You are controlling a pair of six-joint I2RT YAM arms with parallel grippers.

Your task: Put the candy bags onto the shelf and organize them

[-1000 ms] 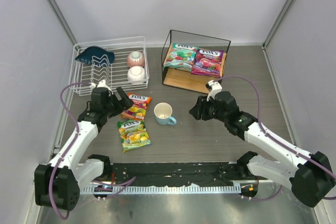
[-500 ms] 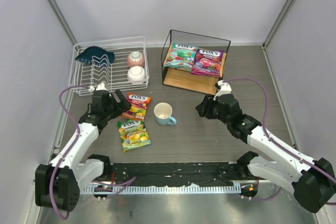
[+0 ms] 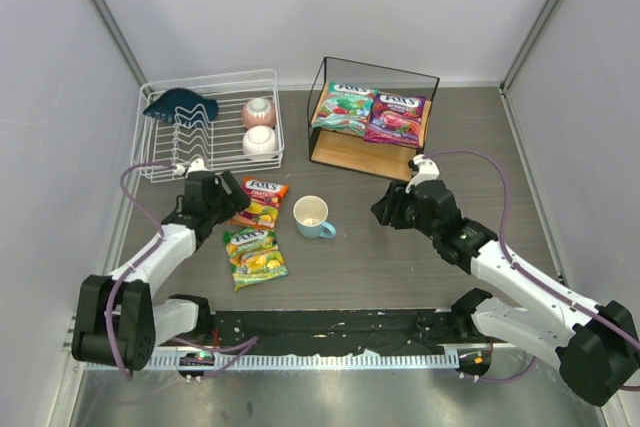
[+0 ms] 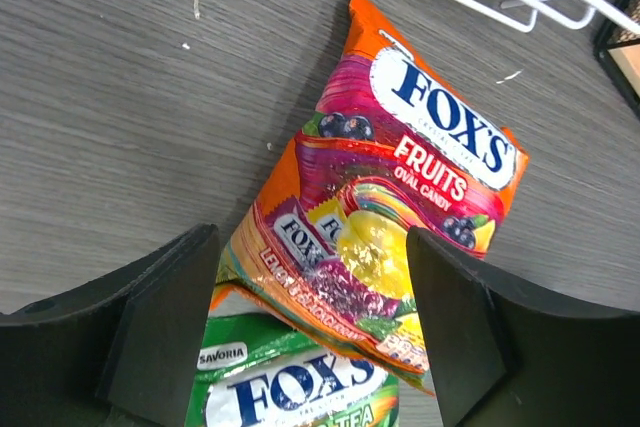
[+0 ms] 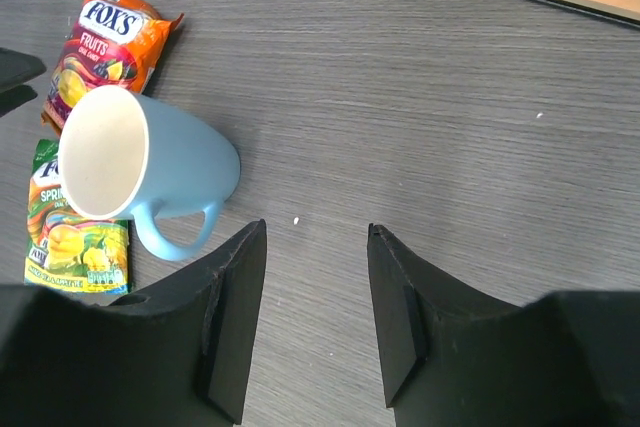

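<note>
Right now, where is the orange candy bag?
In the top view, the orange candy bag lies flat on the table, just left of the blue mug, between the white dish rack and the yellow-green bag.

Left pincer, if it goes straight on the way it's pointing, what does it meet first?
Most likely the orange bag: the left pincer is open and points down at it, one finger to each side. How far above it the pincer hangs is unclear.

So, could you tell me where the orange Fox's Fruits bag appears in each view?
Top external: the orange Fox's Fruits bag lies left of centre, just left of the blue mug.
Left wrist: it fills the centre.
Right wrist: it is in the top-left corner.
Shared landmark: the green Fox's bag at its lower end.
</note>
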